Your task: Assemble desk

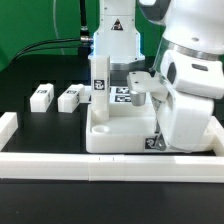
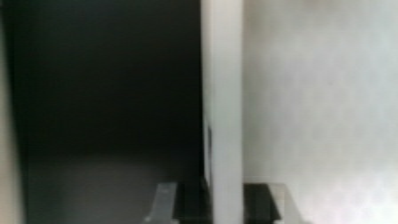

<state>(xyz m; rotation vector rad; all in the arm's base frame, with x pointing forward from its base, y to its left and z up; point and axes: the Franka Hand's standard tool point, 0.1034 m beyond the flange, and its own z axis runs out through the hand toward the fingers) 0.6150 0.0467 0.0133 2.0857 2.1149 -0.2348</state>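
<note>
The white desk slab (image 1: 118, 132) lies in the middle of the black table, with a tag near the middle of its front side. One white tagged leg (image 1: 100, 78) stands upright on its far left corner. Two loose legs (image 1: 41, 95) (image 1: 70, 97) lie on the table toward the exterior view's left. My gripper (image 1: 143, 97) is at the slab's front side, partly hidden by the arm. In the wrist view a white edge of the slab (image 2: 222, 100) runs between my two fingers (image 2: 175, 202), whose pads sit against it on both sides.
The marker board (image 1: 124, 96) lies behind the slab. A long white border rail (image 1: 100, 166) runs along the front and another (image 1: 8, 128) stands at the exterior view's left. The robot's white base (image 1: 112, 40) stands behind the board.
</note>
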